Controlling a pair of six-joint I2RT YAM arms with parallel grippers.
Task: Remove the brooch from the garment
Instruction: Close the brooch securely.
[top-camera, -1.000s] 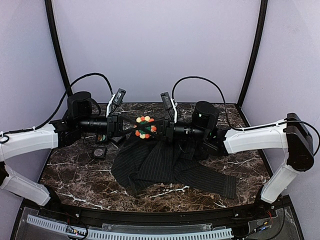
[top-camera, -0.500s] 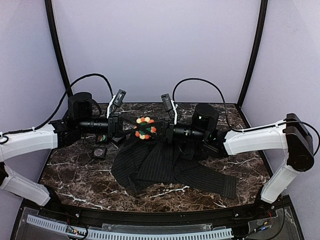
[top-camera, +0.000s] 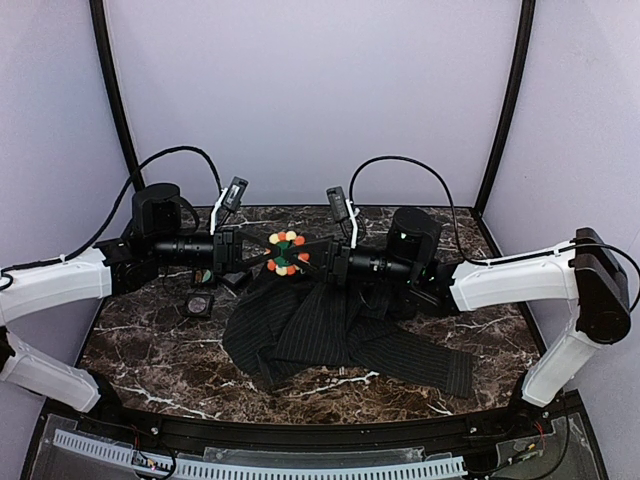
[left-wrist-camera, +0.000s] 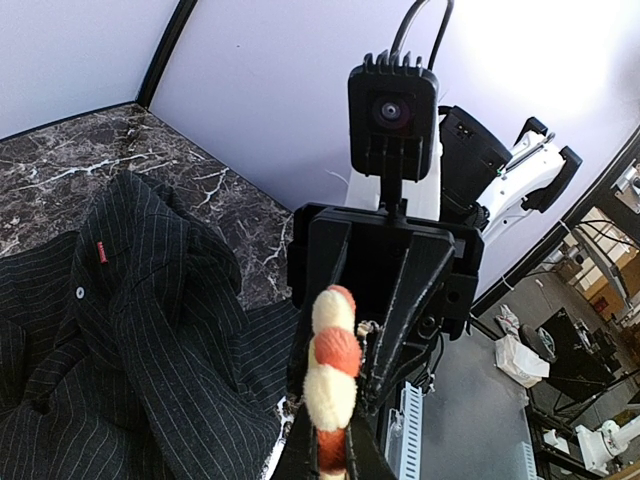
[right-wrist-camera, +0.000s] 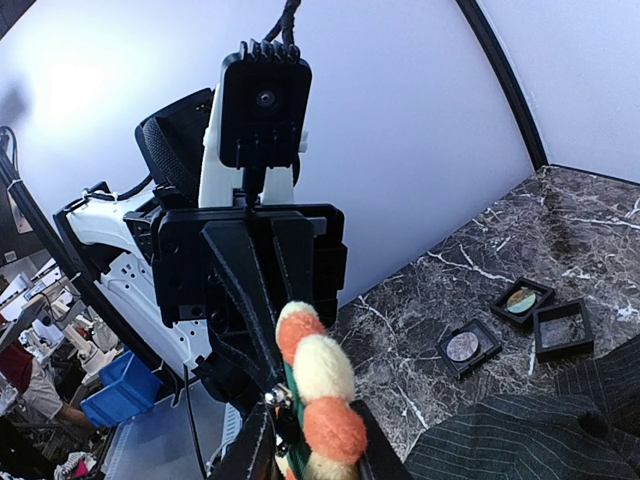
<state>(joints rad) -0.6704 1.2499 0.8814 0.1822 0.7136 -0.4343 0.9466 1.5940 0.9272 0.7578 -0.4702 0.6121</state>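
Note:
The brooch (top-camera: 285, 252), a round flower of orange, red and white beads around a green centre, hangs in the air between my two grippers, above the table's back middle. My left gripper (top-camera: 265, 258) is shut on its left edge and my right gripper (top-camera: 308, 256) on its right edge. In the left wrist view the brooch (left-wrist-camera: 335, 375) stands edge-on between my left gripper's (left-wrist-camera: 335, 450) fingers. In the right wrist view it (right-wrist-camera: 325, 395) sits between my right gripper's (right-wrist-camera: 305, 440) fingers, its metal pin showing. The black pinstriped garment (top-camera: 330, 330) lies crumpled on the table below.
A small square black box (top-camera: 200, 303) lies left of the garment. The right wrist view shows three such boxes (right-wrist-camera: 465, 345) on the marble table (top-camera: 150, 350). Purple walls and black poles enclose the back and sides.
My left gripper and the brooch have drifted a little left, and my right gripper has moved slightly right. The garment has stayed on the table.

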